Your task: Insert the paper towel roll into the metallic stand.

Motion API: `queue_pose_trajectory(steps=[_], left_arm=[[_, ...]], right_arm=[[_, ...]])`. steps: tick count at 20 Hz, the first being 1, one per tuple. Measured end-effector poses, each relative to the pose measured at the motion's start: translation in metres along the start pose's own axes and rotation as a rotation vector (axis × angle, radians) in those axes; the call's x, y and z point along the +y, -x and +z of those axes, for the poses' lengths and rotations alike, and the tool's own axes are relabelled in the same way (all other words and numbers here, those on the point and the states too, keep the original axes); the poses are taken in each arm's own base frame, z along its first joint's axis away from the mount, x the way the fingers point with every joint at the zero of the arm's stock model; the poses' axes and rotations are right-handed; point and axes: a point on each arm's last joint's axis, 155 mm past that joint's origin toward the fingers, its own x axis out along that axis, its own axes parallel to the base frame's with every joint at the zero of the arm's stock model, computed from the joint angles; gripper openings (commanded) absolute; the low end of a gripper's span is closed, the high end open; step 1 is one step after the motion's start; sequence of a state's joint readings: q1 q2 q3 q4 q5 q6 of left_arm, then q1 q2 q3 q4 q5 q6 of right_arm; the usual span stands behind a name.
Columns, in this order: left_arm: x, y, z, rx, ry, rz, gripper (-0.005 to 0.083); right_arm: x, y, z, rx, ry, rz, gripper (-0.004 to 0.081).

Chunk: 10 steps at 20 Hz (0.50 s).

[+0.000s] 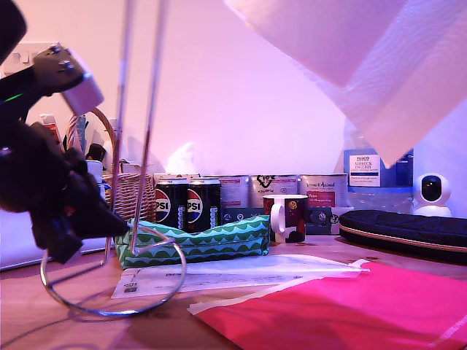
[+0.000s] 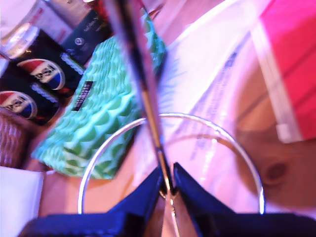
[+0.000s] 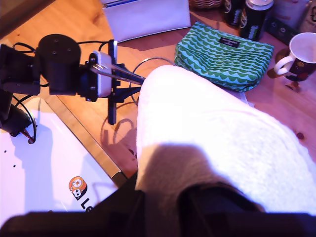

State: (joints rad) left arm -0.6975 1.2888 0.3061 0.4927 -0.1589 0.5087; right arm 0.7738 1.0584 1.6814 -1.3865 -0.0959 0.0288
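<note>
Chrome wire is what the first tool (image 2: 167, 190) is clenched on: its two dark jaws meet around the upright rod of the metallic stand (image 1: 139, 109) low down, just above the round ring base, which sits flat on the wooden desk (image 1: 44, 321) at the exterior view's left. Judgement: the low grip is there to pin the light stand so the rod stays vertical and the base cannot skate when the roll comes down on it. The rod runs up out of the top of the exterior view, so its tip is not seen there. The paper towel roll (image 3: 217, 148) is held in the air by the second tool (image 3: 163, 217), whose dark jaws are closed on the near end of the roll; from above, the roll hangs over the desk with the first arm and the ring base showing beyond its far edge. In the exterior view only a loose white sheet (image 1: 365, 65) shows, drooping from the upper right, well above everything on the desk. Judgement: the roll is not yet on the rod; its core, hidden in all views, still has to be brought over the rod tip and lowered. Risk: the hanging sheet could snag on the rod. Behind the stand lie a green wave-patterned pouch (image 1: 193, 244), two cola cans (image 1: 187, 205), a wicker basket (image 1: 128, 193) and a mug (image 1: 286, 217); a pink sheet (image 1: 343, 313) lies in front, clear of the base.
</note>
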Motion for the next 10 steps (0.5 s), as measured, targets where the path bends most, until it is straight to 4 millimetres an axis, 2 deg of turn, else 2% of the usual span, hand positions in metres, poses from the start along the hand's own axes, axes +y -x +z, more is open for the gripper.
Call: queue_pose_trajectory(steps=[4, 7, 10], left_arm=[[0.005, -0.004, 0.009, 0.035, -0.01, -0.015, -0.0024], [0.012, -0.006, 0.022, 0.035, -0.014, -0.013, -0.0024], [0.015, -0.007, 0.024, 0.047, -0.023, -0.009, -0.0024]], right_arm=[[0.0, 0.007, 0.0, -0.021, 0.001, -0.002, -0.0012], [0.0, 0.016, -0.001, -0.049, 0.0, -0.005, -0.0012], [0.0, 0.022, -0.002, -0.067, 0.002, -0.005, -0.0012]])
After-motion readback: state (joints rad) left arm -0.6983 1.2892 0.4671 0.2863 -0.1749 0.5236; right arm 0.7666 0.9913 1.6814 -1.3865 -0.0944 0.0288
